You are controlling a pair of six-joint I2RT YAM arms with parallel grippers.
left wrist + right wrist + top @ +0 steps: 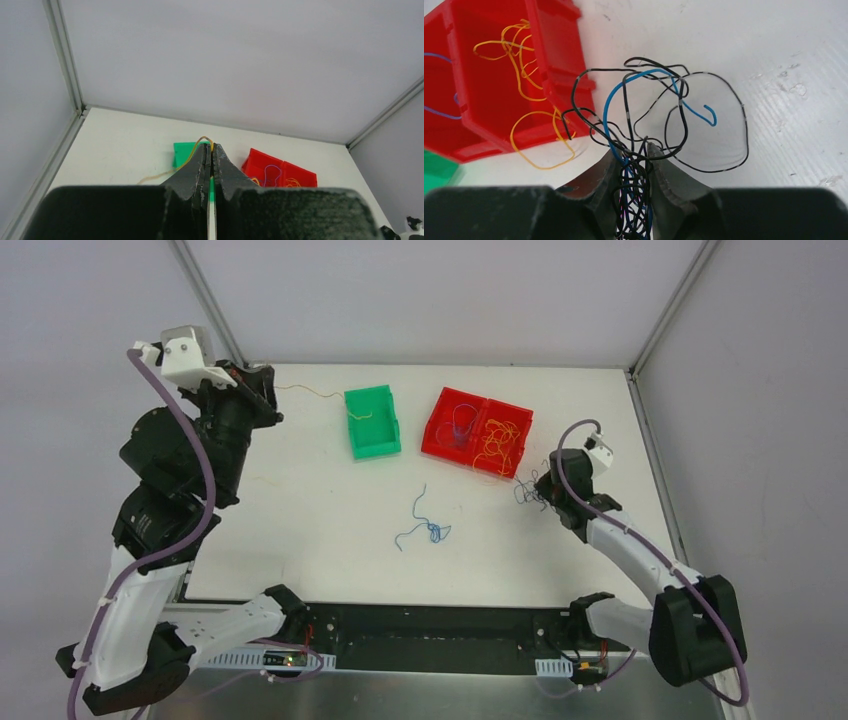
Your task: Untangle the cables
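My left gripper [272,390] is raised at the far left and shut on a thin yellow-orange wire [312,391] that trails right toward the green bin [372,422]. In the left wrist view the wire [192,155] loops over my closed fingertips [211,146]. My right gripper [540,490] is partly open around a knot of black and blue wires [659,100] by the red bin's near right corner. The strands bunch between the jaws [634,152] and fan out in loops over the table. A loose blue wire [425,525] lies squiggled at mid-table.
The red two-part bin [478,430] holds yellow-orange wires [519,55] on its right side and a blue-purple wire [462,420] on its left. One yellow loop [541,145] hangs over its near wall onto the table. Frame posts stand at the back corners.
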